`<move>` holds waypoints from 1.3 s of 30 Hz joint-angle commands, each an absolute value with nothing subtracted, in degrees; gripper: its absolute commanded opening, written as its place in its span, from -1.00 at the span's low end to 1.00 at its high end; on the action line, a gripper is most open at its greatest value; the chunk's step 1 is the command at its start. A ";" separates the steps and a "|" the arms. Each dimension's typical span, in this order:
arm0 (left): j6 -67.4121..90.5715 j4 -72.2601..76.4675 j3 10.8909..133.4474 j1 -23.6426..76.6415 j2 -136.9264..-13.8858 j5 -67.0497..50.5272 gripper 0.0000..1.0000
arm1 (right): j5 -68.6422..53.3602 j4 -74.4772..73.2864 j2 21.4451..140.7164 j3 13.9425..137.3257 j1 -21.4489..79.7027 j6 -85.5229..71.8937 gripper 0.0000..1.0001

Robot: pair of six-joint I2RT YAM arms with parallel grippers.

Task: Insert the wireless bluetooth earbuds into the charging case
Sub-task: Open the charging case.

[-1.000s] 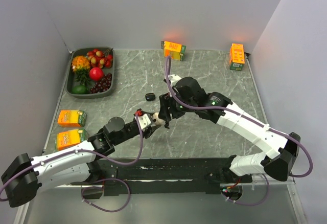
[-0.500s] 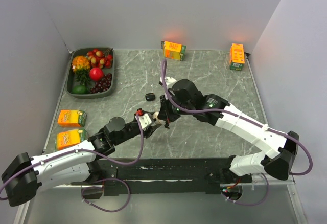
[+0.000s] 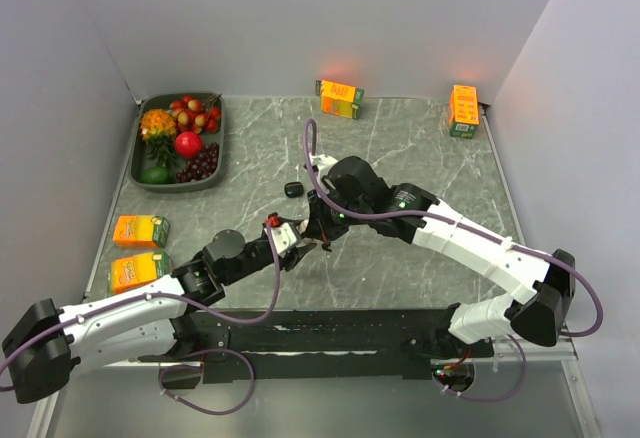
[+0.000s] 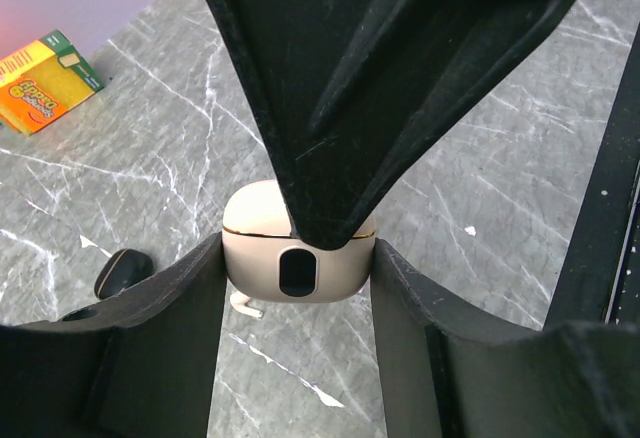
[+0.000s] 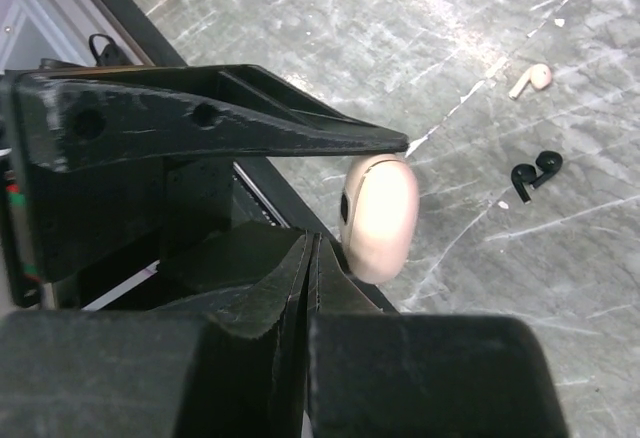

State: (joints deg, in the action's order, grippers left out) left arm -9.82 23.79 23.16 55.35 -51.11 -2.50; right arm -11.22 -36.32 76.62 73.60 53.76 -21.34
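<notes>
Glossy beige case [image 4: 296, 268], light and probably slippery, is gripped by the left end effector [image 3: 292, 238] toward the table's [image 3: 420, 158] near edge, with the right end effector [image 5: 311, 250] closed at its lid; the white earbud [image 5: 531, 78] and black earbud [image 5: 536, 169] lie beside it, tiny and best pinched across the body.

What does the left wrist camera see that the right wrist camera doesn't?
Only the left wrist view shows the charging case head-on, squeezed between the fingers of the left gripper, plus an orange juice carton's printed face. Only the right wrist view shows a whitish earbud lying fully exposed on the table. Both show the case and the shut right gripper right by it, but only the right wrist view shows a small black earbud.
</notes>
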 commanded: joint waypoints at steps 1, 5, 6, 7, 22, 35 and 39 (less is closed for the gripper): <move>-10.02 25.23 24.17 56.07 -49.13 -1.58 -0.98 | -9.14 -36.56 76.73 74.01 53.53 -21.97 -1.00; -10.11 25.05 23.82 56.42 -48.25 -1.41 -0.98 | -8.62 -37.00 76.55 73.83 53.00 -22.24 -1.00; -10.11 25.05 23.82 56.43 -48.08 -1.41 -0.98 | -8.35 -37.09 76.47 73.74 52.91 -22.32 -1.00; -10.19 24.96 23.64 56.51 -47.82 -1.32 -0.98 | -8.00 -36.92 76.29 73.39 52.65 -22.50 -1.00; -10.63 24.61 23.47 57.22 -47.37 -0.26 -0.98 | -6.76 -35.43 71.03 71.02 50.01 -23.47 -1.00; -10.63 24.26 23.91 57.48 -48.43 -0.18 -0.98 | -6.59 -37.26 73.30 74.27 51.50 -21.98 0.25; -10.46 24.61 23.99 57.48 -48.69 -0.18 -0.98 | -7.91 -36.83 73.74 73.65 51.77 -21.36 0.28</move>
